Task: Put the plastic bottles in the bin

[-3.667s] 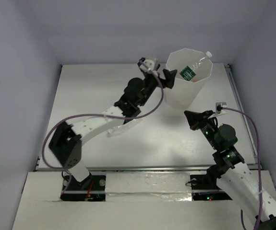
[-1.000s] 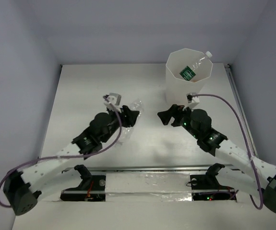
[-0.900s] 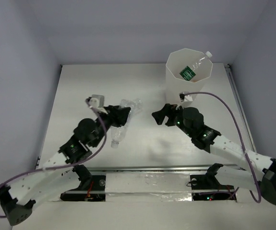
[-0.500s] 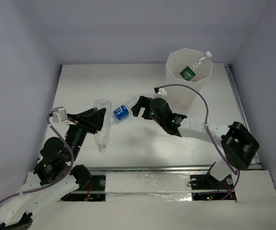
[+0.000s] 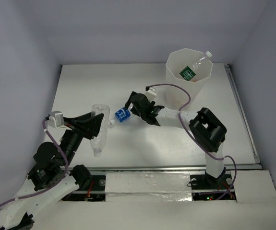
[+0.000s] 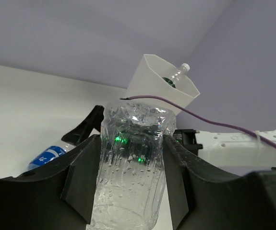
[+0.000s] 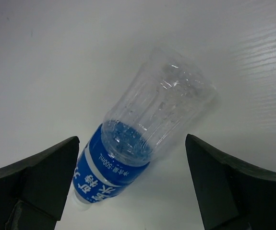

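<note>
My left gripper (image 5: 97,127) is shut on a clear label-free plastic bottle (image 5: 98,132), whose crinkled body (image 6: 130,163) fills the gap between the dark fingers (image 6: 82,177). A second bottle with a blue label (image 5: 121,115) lies on the table just right of it. My right gripper (image 5: 129,106) stands open over this bottle (image 7: 142,139), one finger (image 7: 56,167) on each side, not touching. The bin (image 5: 189,84) stands at the back right with a green-labelled bottle (image 5: 188,73) inside, its neck leaning on the rim. The left wrist view also shows the bin (image 6: 152,79).
The right arm (image 5: 176,116) stretches leftward across the table in front of the bin, its purple cable (image 5: 169,88) looping above it. The table's raised near edge (image 5: 152,168) runs in front of both arm bases.
The left arm has pulled back to the left and nearer with the clear bottle in its grip. The right arm has reached leftward until its open jaws straddle the blue-labelled bottle.
</note>
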### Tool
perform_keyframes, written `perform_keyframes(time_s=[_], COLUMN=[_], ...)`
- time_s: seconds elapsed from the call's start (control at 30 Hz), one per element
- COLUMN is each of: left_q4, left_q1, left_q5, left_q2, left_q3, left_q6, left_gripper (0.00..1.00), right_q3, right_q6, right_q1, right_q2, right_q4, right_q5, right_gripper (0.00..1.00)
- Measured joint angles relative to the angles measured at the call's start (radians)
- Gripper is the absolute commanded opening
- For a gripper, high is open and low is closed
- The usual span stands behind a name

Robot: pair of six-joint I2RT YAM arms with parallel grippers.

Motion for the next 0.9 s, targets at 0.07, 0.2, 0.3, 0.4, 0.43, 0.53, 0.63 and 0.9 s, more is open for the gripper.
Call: perform_keyframes(time_s=[0.07, 0.2, 0.3, 0.4, 0.43, 0.53, 0.63, 0.9], left_q4=[0.0, 0.0, 0.0, 0.0, 0.0, 0.0, 0.0, 0.001], left_q1=[0.0, 0.0, 0.0, 0.0, 0.0, 0.0, 0.0, 0.0], left_q5=[0.011, 0.035, 0.044, 0.049, 0.05, 0.05, 0.05, 0.049], left_q2=[-0.01, -0.021, -0.02, -0.02, -0.02, -0.021, -0.02, -0.005], left_q3=[0.0, 0.0, 0.0, 0.0, 0.0, 0.0, 0.0, 0.0], left_q6=[0.001, 0.004, 0.004, 0.004, 0.004, 0.004, 0.004, 0.005], left_gripper=[0.34, 0.34, 0.34, 0.34, 0.34, 0.34, 0.34, 0.34], right_q3=[0.029, 0.078, 0.104, 0.131, 0.137, 0.143, 0.109, -0.017], right_q6=[0.025, 0.044, 0.056, 0.04, 0.031, 0.016, 0.012, -0.037], right_q1=[0.0, 0.0, -0.002, -0.007, -0.007, -0.009, -0.009, -0.013], right_q2=[0.034, 0.096, 0.119, 0.121, 0.123, 0.131, 0.127, 0.078], right_q4=[-0.029, -0.089, -0.097, -0.131, -0.137, -0.138, -0.078, 0.045], right_q5=[0.013, 0.021, 0.021, 0.016, 0.011, -0.008, -0.034, -0.07], right_gripper=[0.95, 0.89, 0.85, 0.76, 0.75, 0.67, 0.67, 0.9])
